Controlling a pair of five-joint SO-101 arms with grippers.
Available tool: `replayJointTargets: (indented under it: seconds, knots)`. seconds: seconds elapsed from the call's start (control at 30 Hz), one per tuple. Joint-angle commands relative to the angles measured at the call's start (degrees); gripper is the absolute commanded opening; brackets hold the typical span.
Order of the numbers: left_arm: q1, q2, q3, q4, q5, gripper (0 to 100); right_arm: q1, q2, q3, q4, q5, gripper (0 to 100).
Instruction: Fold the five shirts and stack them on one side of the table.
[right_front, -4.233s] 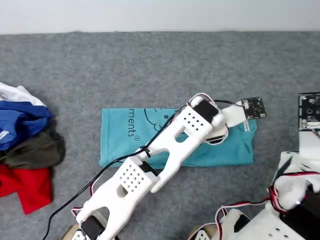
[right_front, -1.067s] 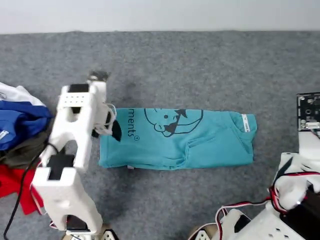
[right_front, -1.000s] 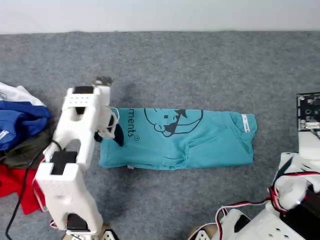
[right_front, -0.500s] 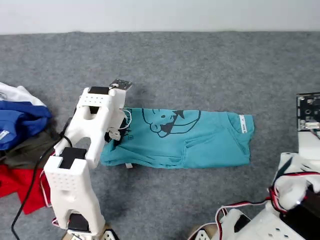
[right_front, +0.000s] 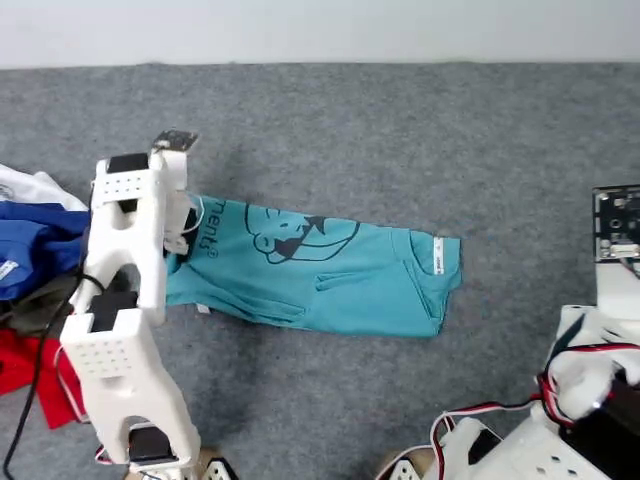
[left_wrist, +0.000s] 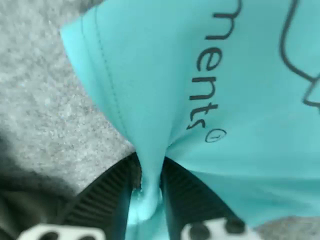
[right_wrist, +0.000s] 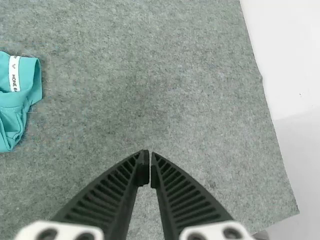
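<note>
Here the left hand (left_wrist: 149, 182) is clamped on a pinch of the teal shirt (right_front: 310, 275) at its hem end, with the cloth bunched in its grip. The shirt lies on the grey worktop (right_front: 420, 130) as a long folded strip, slanted, its gripped end just beside the pile of unfolded shirts (right_front: 45, 290). Holding the very end probably serves to drag the strip or double it over. The right hand (right_wrist: 150, 167) is closed on nothing, above bare worktop past the collar end.

Outstretched left arm (right_front: 125, 300) with left hand (left_wrist: 149, 182) pinched tight on shirt (left_wrist: 235, 75) edge; right arm (right_front: 590, 400) folded back, right hand (right_wrist: 150, 170) closed, empty.
</note>
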Motion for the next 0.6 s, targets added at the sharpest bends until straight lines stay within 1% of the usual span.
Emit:
replayJointTargets:
  seconds: [0.0, 0.13, 0.27, 0.37, 0.57]
  knots:
    - [1.93, -0.62, -5.93, 3.87, -0.70, 1, 0.48, 0.66, -0.09, 0.04, 0.26, 1.2]
    - [6.95, -0.62, -10.77, 9.14, -0.53, 1, 0.48, 0.66, -0.09, 0.04, 0.26, 1.2]
    - [13.45, -0.62, -16.84, 15.21, -0.44, 1, 0.48, 0.66, -0.09, 0.04, 0.35, 1.2]
    - [17.93, -2.64, -17.89, 15.12, -0.35, 1, 0.48, 0.66, -0.09, 0.04, 0.18, 1.2]
    - [30.15, -9.58, -14.46, 15.12, -0.35, 1, 0.48, 0.57, 1.05, 0.04, 0.18, 1.2]
